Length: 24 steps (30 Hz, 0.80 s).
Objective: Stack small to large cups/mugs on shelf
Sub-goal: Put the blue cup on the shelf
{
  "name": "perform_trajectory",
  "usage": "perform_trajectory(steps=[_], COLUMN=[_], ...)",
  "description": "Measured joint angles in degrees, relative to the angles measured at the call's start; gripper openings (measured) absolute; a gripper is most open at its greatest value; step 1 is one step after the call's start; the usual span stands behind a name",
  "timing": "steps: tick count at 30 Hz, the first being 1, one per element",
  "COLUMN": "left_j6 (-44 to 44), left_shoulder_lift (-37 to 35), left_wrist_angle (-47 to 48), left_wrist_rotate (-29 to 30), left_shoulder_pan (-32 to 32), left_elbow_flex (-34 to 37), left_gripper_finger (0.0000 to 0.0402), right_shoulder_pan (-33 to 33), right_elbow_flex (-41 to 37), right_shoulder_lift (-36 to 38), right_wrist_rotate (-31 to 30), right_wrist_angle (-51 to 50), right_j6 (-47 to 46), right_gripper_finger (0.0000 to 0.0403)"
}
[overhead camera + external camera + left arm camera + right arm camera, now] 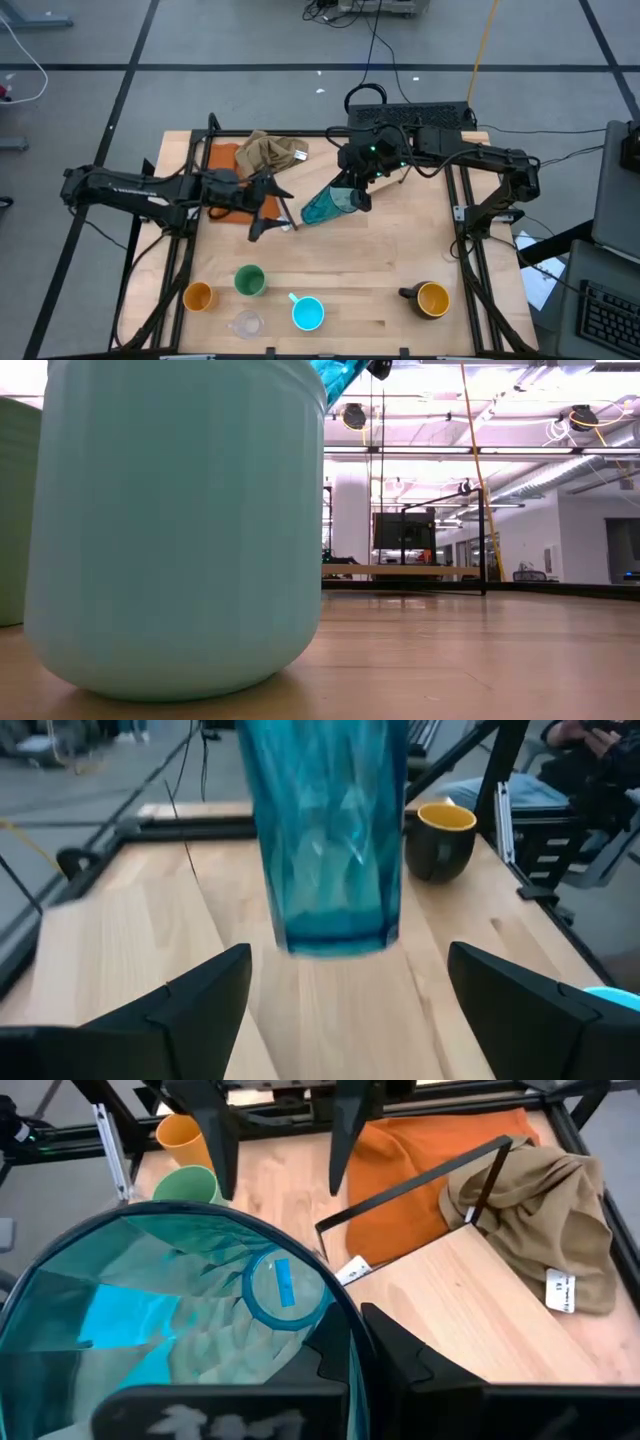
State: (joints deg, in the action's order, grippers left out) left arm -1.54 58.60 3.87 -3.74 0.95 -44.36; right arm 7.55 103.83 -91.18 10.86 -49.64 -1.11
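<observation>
**A:** Where do we have the teal tumbler (329, 205)?

**B:** Up off the counter (420, 250), near its middle, tilted with the mouth toward our right claw (352, 190). That claw is clamped on the rim; in the right wrist view one finger sits inside the mouth and the tumbler's base points away toward the shelf (470, 1310).

**A:** And our left claw (272, 208)?

**B:** Spread wide, fingers well apart, just beside the tumbler's base but not touching it. From the left wrist view the tumbler hangs between and beyond the two fingers (190, 1005), with bare wood under it.

**A:** How crowded is the back edge?

**B:** The shelf lies at the back middle, near the left claw, one corner of its board and a thin black leg toward the tumbler. An orange cloth (228, 158) and a tan cloth (270, 152) lie beside it by the back edge.

**A:** And the front?

**B:** The front edge carries the rest in a loose row: orange cup (198, 296), green cup (249, 281), clear glass (246, 324), light-blue mug (307, 313), then, well apart to the right, the black mug (430, 299). Between that row and the two claws we see a broad strip of bare wood.
</observation>
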Motion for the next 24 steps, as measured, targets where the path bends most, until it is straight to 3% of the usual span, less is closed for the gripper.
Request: perform_trajectory(steps=[24], left_j6=[0.6], left_shoulder_lift=[5.0], left_wrist_angle=[-3.1], left_wrist_rotate=[-2.4], left_shoulder_pan=[-1.5], left_elbow_flex=[-1.8], left_gripper_finger=[0.0363], right_shoulder_pan=[2.0], right_elbow_flex=[-0.1], right_shoulder_lift=[-2.8], right_wrist_rotate=[6.0], right_wrist_angle=[3.4], right_j6=[0.7], right_gripper_finger=[0.0000])
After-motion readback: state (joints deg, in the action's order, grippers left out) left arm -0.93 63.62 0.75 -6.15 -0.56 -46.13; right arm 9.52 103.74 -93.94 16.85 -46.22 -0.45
